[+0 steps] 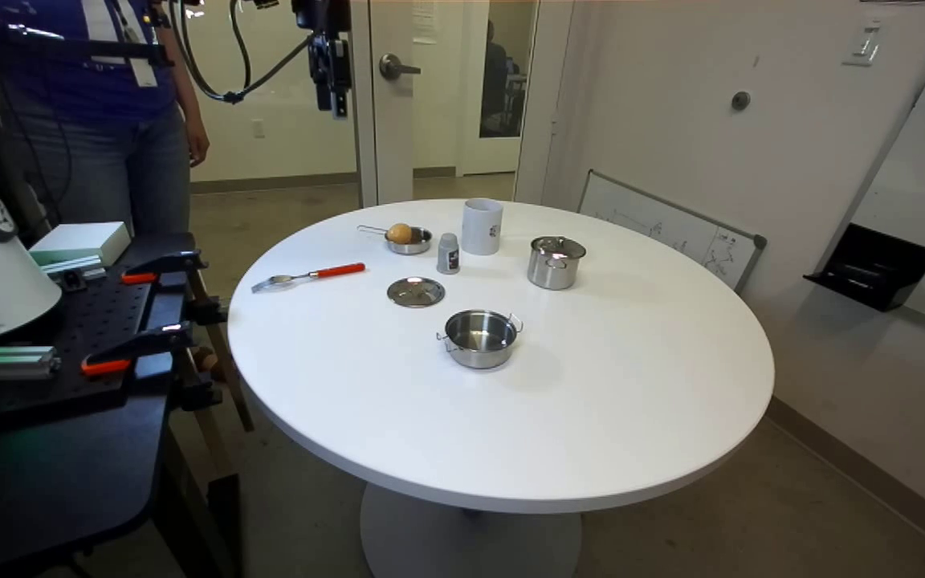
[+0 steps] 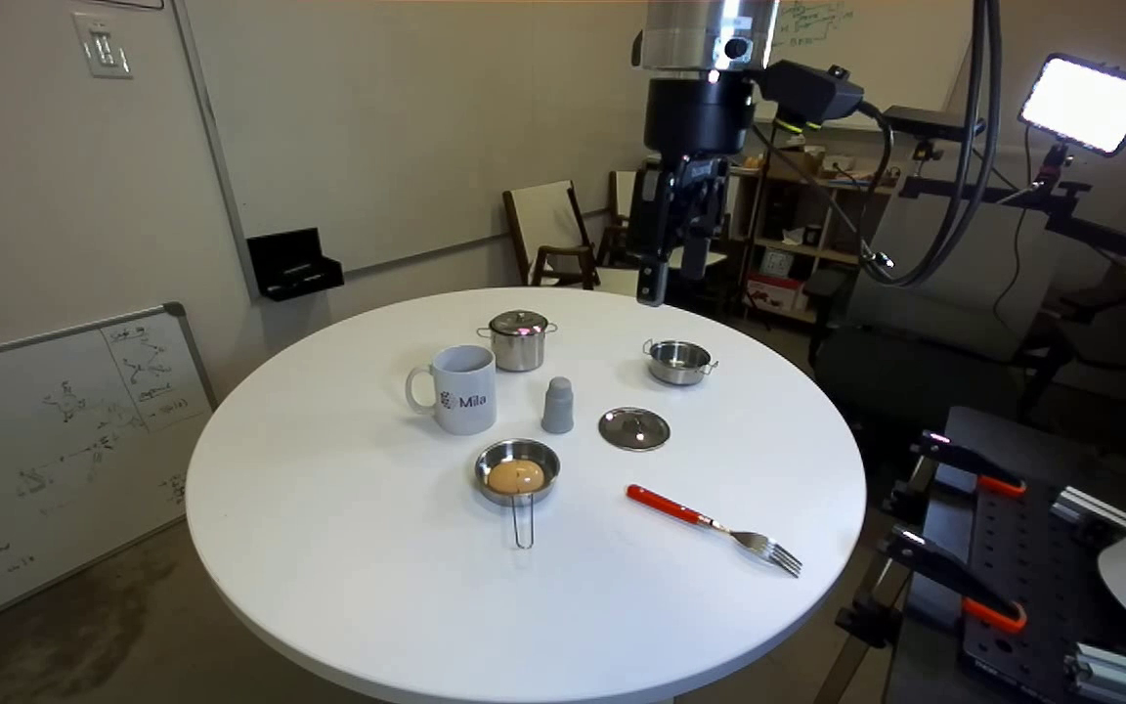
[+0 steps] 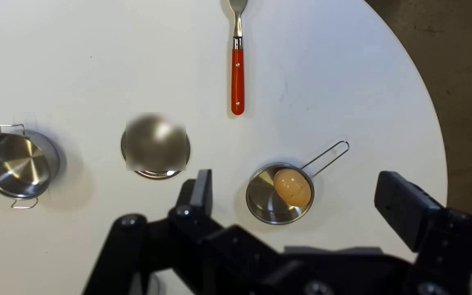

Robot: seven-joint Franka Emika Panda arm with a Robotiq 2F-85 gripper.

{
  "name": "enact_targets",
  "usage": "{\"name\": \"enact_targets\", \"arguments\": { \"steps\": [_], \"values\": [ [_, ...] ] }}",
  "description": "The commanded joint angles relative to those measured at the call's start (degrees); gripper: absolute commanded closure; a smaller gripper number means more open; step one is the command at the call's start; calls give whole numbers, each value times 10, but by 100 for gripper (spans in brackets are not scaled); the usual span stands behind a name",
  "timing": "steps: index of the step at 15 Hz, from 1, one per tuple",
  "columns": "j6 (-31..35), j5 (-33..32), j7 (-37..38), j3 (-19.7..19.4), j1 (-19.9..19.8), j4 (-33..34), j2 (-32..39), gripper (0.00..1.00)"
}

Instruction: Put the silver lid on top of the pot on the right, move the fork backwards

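Observation:
The silver lid (image 1: pixel 416 292) lies flat on the white table, apart from the pot; it also shows in an exterior view (image 2: pixel 634 428) and, partly blurred, in the wrist view (image 3: pixel 155 143). The wide low pot (image 1: pixel 481 341) stands open and upright near the lid, also in an exterior view (image 2: pixel 680 363) and at the left of the wrist view (image 3: pixel 17 164). The fork (image 2: pixel 714 528) with its red-orange handle lies on the table; its handle shows in the wrist view (image 3: pixel 238 78). My gripper (image 3: pixel 299 198) is open and empty, high above the table, also in an exterior view (image 2: pixel 672 274).
A small pan (image 2: pixel 518 460) holds a brown egg (image 2: pixel 516 477). A white mug (image 2: pixel 465 391), a grey shaker (image 2: pixel 558 406) and a taller lidded pot (image 2: pixel 519 342) stand close by. The round table's edge (image 1: pixel 511 504) and a dark side table with clamps (image 1: pixel 141 341) border the area.

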Motion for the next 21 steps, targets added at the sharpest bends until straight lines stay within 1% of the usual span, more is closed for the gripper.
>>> {"name": "enact_targets", "arguments": {
  "steps": [1, 2, 3, 4, 5, 8, 10, 11, 12, 13, 14, 15, 16, 17, 21],
  "values": [
    [-1, -1, 0, -5, 5, 0, -2, 0],
    [10, -6, 15, -2, 5, -2, 1, 0],
    [29, -30, 45, 7, 3, -3, 19, 0],
    [37, -37, 57, 9, 3, -4, 26, 0],
    [61, -54, 84, 13, 1, -5, 42, 0],
    [122, -132, 166, 9, -6, -5, 91, 0],
    [148, -203, 222, -8, -8, -2, 128, 0],
    [146, -245, 261, -20, -6, 3, 144, 0],
    [135, -299, 293, -38, -3, -1, 143, 0],
    [130, -328, 325, -53, 2, 5, 172, 0],
    [122, -346, 350, -65, 7, 9, 183, 0],
    [116, -344, 361, -73, 12, 10, 194, 0],
    [120, -326, 358, -77, 12, 8, 203, 0],
    [127, -317, 326, -77, 11, -6, 178, 0],
    [128, -316, 339, -86, 18, -1, 200, 0]
  ]
}}
